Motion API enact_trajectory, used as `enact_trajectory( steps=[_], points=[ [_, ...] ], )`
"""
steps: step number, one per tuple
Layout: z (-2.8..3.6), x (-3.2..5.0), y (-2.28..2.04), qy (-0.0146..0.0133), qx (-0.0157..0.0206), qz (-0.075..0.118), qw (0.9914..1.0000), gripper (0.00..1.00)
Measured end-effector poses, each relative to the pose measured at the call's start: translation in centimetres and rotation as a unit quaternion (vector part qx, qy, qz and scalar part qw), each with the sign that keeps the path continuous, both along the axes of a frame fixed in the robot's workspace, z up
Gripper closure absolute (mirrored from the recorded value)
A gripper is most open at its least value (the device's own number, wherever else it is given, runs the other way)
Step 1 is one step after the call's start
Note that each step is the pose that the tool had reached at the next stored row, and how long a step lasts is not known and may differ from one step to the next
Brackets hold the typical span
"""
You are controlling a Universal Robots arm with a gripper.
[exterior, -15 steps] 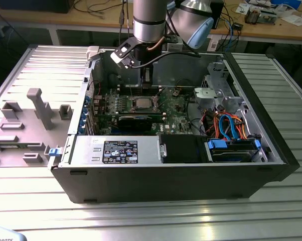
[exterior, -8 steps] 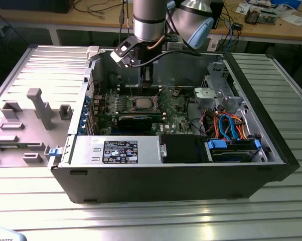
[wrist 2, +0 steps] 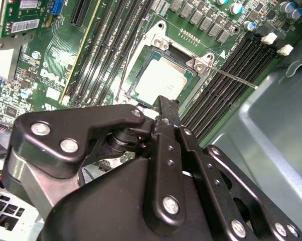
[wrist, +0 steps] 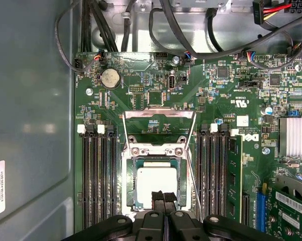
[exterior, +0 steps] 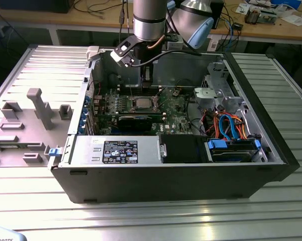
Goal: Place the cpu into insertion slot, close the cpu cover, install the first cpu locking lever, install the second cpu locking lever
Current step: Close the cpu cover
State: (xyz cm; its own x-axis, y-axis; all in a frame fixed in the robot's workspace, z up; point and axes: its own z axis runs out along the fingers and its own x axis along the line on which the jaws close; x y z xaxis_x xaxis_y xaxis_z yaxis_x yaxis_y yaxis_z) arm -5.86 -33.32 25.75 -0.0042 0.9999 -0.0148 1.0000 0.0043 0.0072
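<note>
Claw (wrist: 163, 197) pinched together, empty, over the cpu (wrist: 155, 185) seated in its insertion slot (wrist: 130, 175); cpu cover (wrist: 158, 112) open, so I'd push frame, not chip

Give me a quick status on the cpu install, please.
End effector shut, tips over cpu edge. It sits in insertion slot; cpu cover open. Both locking levers unlatched.

Open black computer case (exterior: 191, 181) on the ridged metal table (exterior: 141, 216); orange and blue cables (exterior: 231, 125) inside, grey fixture (exterior: 38, 108) just beside it
</note>
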Motion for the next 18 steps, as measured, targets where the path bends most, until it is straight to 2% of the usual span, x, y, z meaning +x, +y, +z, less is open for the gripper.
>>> enact_trajectory(
  steps=[6, 8, 12, 18],
  points=[
    [0.08, 0.24, 0.01, 0.0003, -0.0009, 0.0, 1.0, 0.89],
    [0.35, 0.24, 0.01, 0.0002, -0.0009, 0.0, 1.0, 0.89],
    [1.36, 0.24, 0.01, 0.0002, -0.0011, 0.0, 1.0, 0.89],
    [1.6, 0.24, 0.01, 0.0002, -0.0011, 0.0, 1.0, 0.89]
  ],
)
